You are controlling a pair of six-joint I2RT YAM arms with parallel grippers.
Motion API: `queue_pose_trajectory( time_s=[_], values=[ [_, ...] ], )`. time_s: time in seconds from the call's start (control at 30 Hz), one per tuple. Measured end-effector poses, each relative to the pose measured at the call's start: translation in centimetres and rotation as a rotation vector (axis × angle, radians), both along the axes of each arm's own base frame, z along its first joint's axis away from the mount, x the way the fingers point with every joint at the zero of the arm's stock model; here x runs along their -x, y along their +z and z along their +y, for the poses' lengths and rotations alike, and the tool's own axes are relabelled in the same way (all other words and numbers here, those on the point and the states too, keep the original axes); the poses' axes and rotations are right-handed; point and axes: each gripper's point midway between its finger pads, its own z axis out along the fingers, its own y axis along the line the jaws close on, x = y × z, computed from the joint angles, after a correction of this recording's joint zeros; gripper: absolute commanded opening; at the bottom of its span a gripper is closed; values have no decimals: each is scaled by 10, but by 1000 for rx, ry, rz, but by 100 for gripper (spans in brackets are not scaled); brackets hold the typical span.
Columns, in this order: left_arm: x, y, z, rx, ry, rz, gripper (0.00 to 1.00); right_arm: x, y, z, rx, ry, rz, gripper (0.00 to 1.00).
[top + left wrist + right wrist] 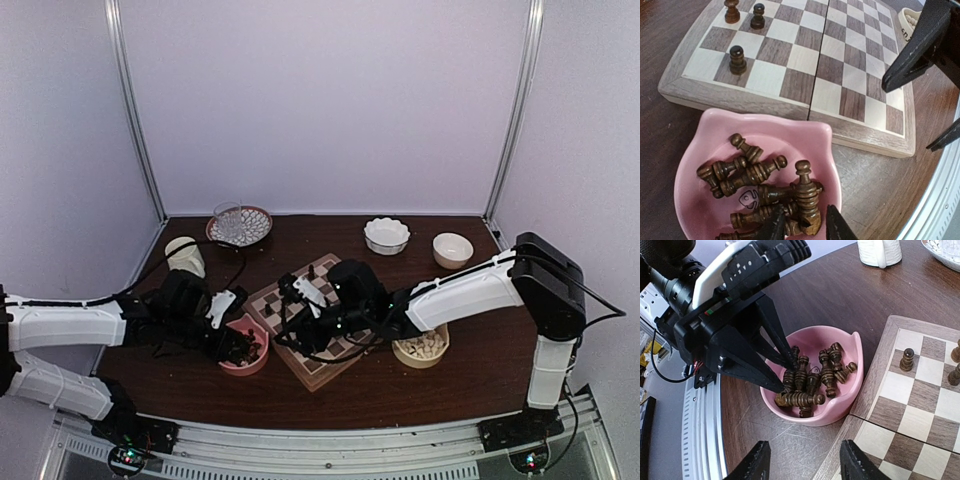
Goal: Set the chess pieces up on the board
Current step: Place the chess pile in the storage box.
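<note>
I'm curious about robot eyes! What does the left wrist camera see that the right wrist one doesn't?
Left wrist only: the far squares of the board and the rim of a tan bowl. Right wrist only: a white mug and the whole left tool. Both: the pink bowl of dark chess pieces, and three pieces standing on the board.

Three chess pieces stand on the board near its left corner. Just beside the board's near-left edge, a bowl holds loose pieces. A second bowl sits right of the board. Behind the board lie a dish, a third bowl and a fourth bowl, left to right.
</note>
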Motion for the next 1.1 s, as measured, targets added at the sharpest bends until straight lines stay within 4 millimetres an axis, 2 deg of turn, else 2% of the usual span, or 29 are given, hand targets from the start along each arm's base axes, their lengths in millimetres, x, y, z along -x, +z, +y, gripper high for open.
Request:
queue_pose_trajectory(
  time_s=[0.4,0.67,0.8,1.1],
  values=[
    [5,-35,-13,-111,-49,85,23,-1,2,-2,8,-9,-14,50],
    [1,-38,-9,-156,-29,71,17,-2,11,-3,-7,-10,-24,50],
    [-1,-32,-6,-156,-20,54,16,-1,11,-3,-5,-10,-23,50],
    [0,10,-4,-42,-12,-74,15,0,14,-6,-6,-13,-28,50]
  ],
)
